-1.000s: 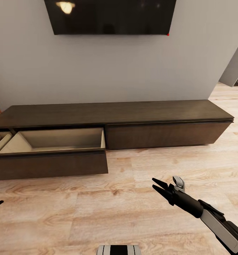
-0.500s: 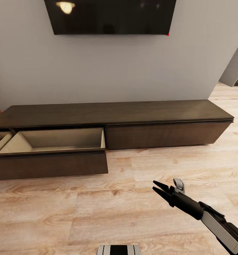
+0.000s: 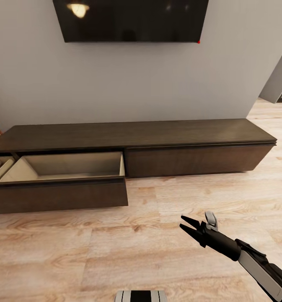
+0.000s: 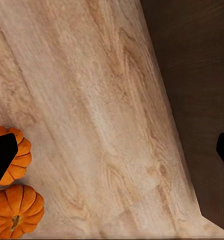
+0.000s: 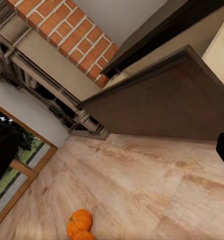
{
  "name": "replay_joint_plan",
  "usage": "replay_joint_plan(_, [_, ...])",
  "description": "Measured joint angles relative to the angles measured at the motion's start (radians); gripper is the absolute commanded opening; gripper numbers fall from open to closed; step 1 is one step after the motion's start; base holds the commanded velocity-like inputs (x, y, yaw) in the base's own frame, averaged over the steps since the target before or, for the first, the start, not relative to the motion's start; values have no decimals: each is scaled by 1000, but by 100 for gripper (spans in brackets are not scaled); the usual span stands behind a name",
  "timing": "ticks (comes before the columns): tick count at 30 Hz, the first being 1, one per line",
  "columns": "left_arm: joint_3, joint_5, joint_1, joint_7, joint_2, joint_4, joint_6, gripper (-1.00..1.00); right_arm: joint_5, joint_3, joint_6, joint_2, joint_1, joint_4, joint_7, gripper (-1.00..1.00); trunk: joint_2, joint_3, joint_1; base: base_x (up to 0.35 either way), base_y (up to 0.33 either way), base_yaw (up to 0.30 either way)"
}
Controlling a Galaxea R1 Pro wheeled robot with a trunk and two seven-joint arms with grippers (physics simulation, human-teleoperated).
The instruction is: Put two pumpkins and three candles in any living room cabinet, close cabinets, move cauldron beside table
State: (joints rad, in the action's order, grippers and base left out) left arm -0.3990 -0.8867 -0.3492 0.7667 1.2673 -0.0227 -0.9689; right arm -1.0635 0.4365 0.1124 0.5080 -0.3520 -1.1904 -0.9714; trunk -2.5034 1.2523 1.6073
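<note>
The long dark-brown cabinet (image 3: 136, 134) stands against the grey wall. Its left front (image 3: 59, 195) is pulled out, showing a pale beige inside, and its right front (image 3: 195, 159) is shut. Two orange pumpkins (image 4: 14, 207) lie side by side on the wood floor, beside one fingertip in the left wrist view; the right wrist view shows the pumpkins (image 5: 79, 223) far off on the floor. My left gripper (image 4: 112, 152) hangs open over the floor by the cabinet's dark front (image 4: 202, 75). Over the floor in front of the cabinet, my right gripper (image 3: 182, 222) is open and holds nothing.
A black TV (image 3: 132, 19) hangs on the wall above the cabinet. A brick fireplace (image 5: 67, 30) stands beyond the cabinet's left end, with a wood-framed window (image 5: 22, 170) past it. A grey kitchen unit (image 3: 281, 79) is at the far right.
The left gripper's fingertips, at the head view's left edge a second ago, have gone from it. The right gripper has sunk slightly. The cabinet is unchanged.
</note>
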Motion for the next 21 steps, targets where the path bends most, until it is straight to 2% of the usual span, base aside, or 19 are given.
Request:
replay_joint_plan(7, [8, 5, 0, -6, 3, -10, 1, 100, 8, 4, -1, -4, 0, -3, 86, 100, 2, -27, -3, 0, 0, 0])
replay_joint_plan(10, [12, 11, 0, -17, 5, -11, 18, 100, 26, 5, -1, -18, 0, -4, 101, 100, 2, -39, -5, 0, 0, 0])
replay_joint_plan(12, [16, 15, 0, -46, 2, -11, 52, 100, 43, 5, 0, -32, 0, -4, 105, 100, 3, -46, -5, 0, 0, 0])
replay_joint_plan(15, [30, 17, 0, -164, 1, -19, 111, 100, 59, 5, 0, -54, 0, -3, 107, 100, 4, -58, -7, 0, 0, 0])
replay_joint_plan(18, [40, 18, -3, -322, -4, -127, 171, 100, 62, 2, 0, -61, 0, -2, 107, 100, 18, -68, -15, 0, 0, 0])
replay_joint_plan(19, [49, 18, -2, -374, -14, -178, 191, 100, 63, 2, 0, -62, 0, -2, 107, 100, 25, -71, -19, 0, 0, 0])
replay_joint_plan(21, [62, 24, -1, -448, -53, -261, 219, 100, 63, 2, 0, -64, 0, -1, 107, 100, 39, -78, -26, 0, 0, 0])
